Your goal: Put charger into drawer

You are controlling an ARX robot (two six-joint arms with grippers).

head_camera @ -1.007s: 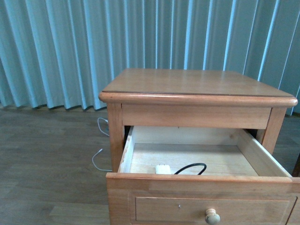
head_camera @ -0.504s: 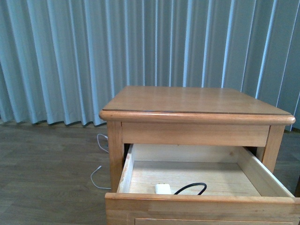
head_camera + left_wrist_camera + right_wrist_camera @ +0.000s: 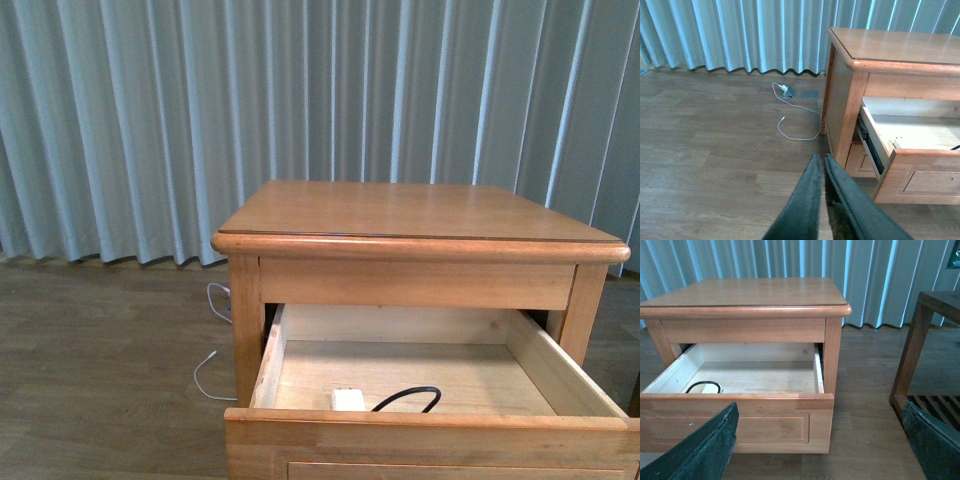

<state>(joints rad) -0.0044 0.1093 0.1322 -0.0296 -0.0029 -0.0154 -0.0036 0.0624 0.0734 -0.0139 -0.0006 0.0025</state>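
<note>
The drawer (image 3: 430, 432) of the wooden nightstand (image 3: 400, 212) stands pulled out. Inside it, near the front wall, lies the charger (image 3: 347, 400), a small white block with its black cable looping to the right. No gripper shows in the front view. In the left wrist view my left gripper (image 3: 821, 158) is shut with nothing in it, above the floor and left of the drawer (image 3: 920, 172). In the right wrist view my right gripper (image 3: 819, 410) is open and empty in front of the drawer (image 3: 740, 422). There only the charger's black loop (image 3: 703, 386) shows.
A thin white cable (image 3: 795, 132) lies on the wood floor left of the nightstand, running to a floor socket (image 3: 789, 91). Pale curtains (image 3: 200, 120) hang behind. Another wooden table (image 3: 935, 315) with a slatted shelf stands to the right of the nightstand.
The front view has shifted upward: the drawer's front panel and knob have dropped out of frame. The charger lies in the same place in the drawer.
</note>
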